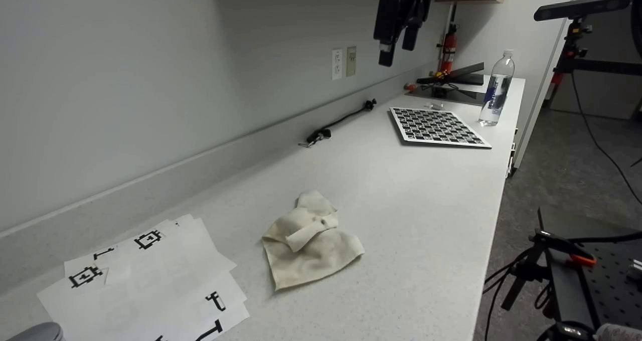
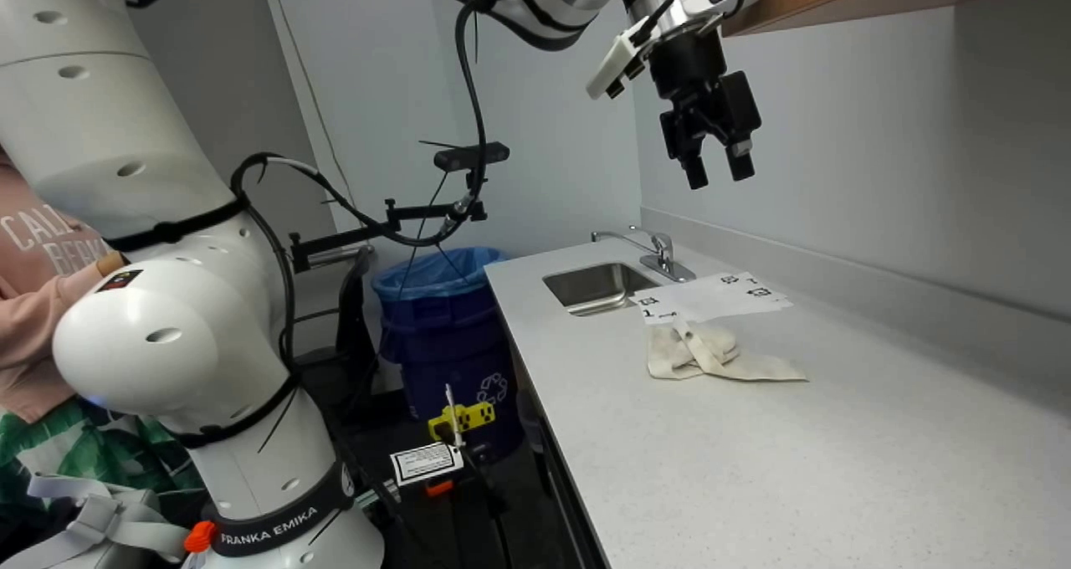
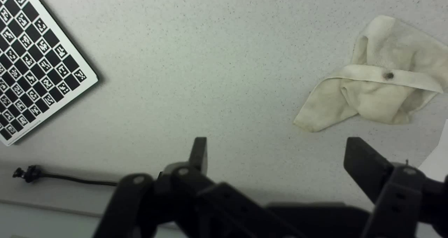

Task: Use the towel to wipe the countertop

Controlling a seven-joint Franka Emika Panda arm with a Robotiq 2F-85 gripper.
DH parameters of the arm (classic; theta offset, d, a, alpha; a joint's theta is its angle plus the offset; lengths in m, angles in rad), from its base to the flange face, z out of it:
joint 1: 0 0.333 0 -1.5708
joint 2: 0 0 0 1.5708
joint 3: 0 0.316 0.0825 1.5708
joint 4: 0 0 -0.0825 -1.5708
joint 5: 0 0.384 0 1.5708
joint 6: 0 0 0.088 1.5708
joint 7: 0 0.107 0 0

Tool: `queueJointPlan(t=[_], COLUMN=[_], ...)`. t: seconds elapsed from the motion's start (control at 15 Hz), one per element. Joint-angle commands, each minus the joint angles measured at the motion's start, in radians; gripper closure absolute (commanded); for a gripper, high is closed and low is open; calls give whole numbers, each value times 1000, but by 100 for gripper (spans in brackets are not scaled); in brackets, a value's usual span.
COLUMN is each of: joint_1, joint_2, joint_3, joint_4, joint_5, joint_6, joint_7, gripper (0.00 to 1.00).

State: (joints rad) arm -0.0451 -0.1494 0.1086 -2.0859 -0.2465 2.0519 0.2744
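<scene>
Along a pale grey wall (image 1: 130,80), a long, smooth, grey-white countertop (image 1: 416,205) carries a rumpled cream cloth towel (image 1: 311,250), just beside black-marked white paper sheets (image 1: 150,281). A stainless-steel sink (image 2: 596,286) lies beyond the sheets; toward the other end, a black-and-white checkered board (image 1: 436,125) lies, a clear plastic bottle (image 1: 496,90) upright beside it. The black two-fingered gripper (image 2: 719,171) hangs above, jaws wide apart.

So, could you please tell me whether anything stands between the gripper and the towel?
Nothing visible does. The open gripper hangs above the countertop, off to one side of the towel, and no object shows between them in any view. The paper sheets lie beside the towel, not on it.
</scene>
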Motion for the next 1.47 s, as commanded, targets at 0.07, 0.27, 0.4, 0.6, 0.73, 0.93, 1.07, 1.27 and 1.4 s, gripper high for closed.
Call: queueJointPlan(t=[0.07, 0.27, 0.4, 0.6, 0.73, 0.93, 1.07, 1.27, 1.4], joint_1=[21, 21, 22, 27, 30, 48, 65, 92, 106], joint_2=[-13, -29, -43, -60, -50, -26, 1, 51, 90], joint_3=[-17, -18, -19, -17, -18, -9, 2, 17, 22], joint_4=[-13, -46, -78, -131, -164, -192, -200, -195, -181], joint_5=[-11, -7, -4, 7, 6, 8, 0, -6, -3], joint_6=[1, 7, 4, 4, 20, 39, 56, 106, 165], joint_7=[1, 2, 0, -8, -18, -32, -26, -15, -14], gripper=[0, 0, 0, 0, 0, 0, 0, 0, 0])
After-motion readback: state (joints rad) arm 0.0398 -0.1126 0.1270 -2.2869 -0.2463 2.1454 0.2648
